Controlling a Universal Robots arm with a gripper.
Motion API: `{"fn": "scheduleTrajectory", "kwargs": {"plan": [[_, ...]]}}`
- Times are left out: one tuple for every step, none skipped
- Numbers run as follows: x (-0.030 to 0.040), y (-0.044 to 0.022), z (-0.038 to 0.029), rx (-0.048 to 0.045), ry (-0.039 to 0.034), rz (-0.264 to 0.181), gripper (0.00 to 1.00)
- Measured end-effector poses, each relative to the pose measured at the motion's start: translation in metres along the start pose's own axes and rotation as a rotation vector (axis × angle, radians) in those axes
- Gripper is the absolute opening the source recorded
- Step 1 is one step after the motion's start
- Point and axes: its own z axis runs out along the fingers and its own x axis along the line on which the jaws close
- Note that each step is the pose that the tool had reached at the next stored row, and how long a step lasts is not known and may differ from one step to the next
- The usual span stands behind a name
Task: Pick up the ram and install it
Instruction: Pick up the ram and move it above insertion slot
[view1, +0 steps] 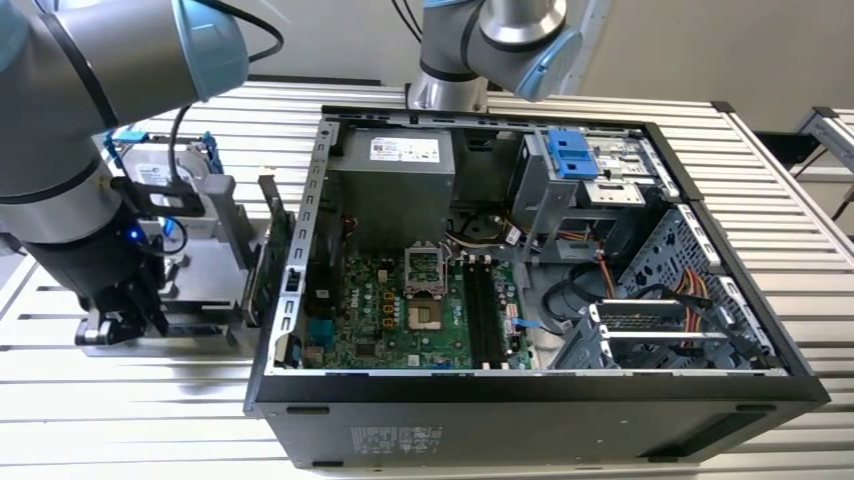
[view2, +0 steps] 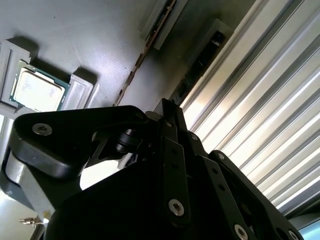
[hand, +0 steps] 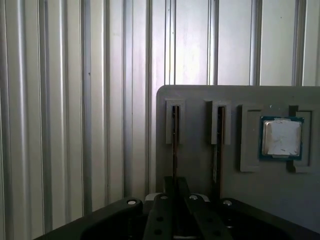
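Standing on edge in a tray slot, ram lines up with gripper

The ram (hand: 175, 130) stands on edge in a narrow slot of a grey tray (hand: 197, 160), so both wrist views show it as a thin line. That line runs straight into the tip of the gripper (hand: 175, 186), which sits right at the stick. I cannot tell whether the gripper is clamped on the ram or only around it.

Just beside the ram, a second slot holds a darker board (hand: 218, 145), also on edge and parallel to it. Past that, a square silver CPU (hand: 281, 137) lies flat in its own recess, so the darker board stands between ram and CPU. The tray rests on a slatted metal table (hand: 75, 100).

In the exterior view the arm (view1: 67, 190) slants down from eleven o'clock to the tray. The tray lies at nine o'clock of the open case (view1: 534, 405), on the exterior view's left. A dark card (view1: 271, 250) stands upright between tray and case. Inside the case the motherboard (view1: 387, 310) has long black slots (view1: 481, 310) along its three o'clock edge and the power supply (view1: 394, 170) at its twelve o'clock. The ram is outside the case, well apart from those slots.
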Motion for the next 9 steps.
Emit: {"fn": "scheduleTrajectory", "kwargs": {"plan": [[0.0000, 0.0000, -0.0005, -0.0001, 0.0000, 0.000, 0.00], [0.0001, 0.0000, -0.0010, -0.0001, 0.0001, 0.000, 0.00], [0.0000, 0.0000, -0.0014, 0.0000, 0.0000, 0.000, 0.00], [0.0001, 0.0000, -0.0019, -0.0001, 0.0001, 0.000, 0.00], [0.0001, 0.0000, -0.0024, -0.0001, 0.0001, 0.000, 0.00], [0.0001, 0.0000, -0.0029, 0.0000, 0.0000, 0.000, 0.00], [0.0001, 0.0000, -0.0034, 0.0000, 0.0000, 0.000, 0.00], [0.0001, 0.0000, -0.0040, -0.0001, 0.0000, 0.000, 0.00], [0.0001, 0.0000, -0.0045, 0.0000, 0.0000, 0.000, 0.00]]}}
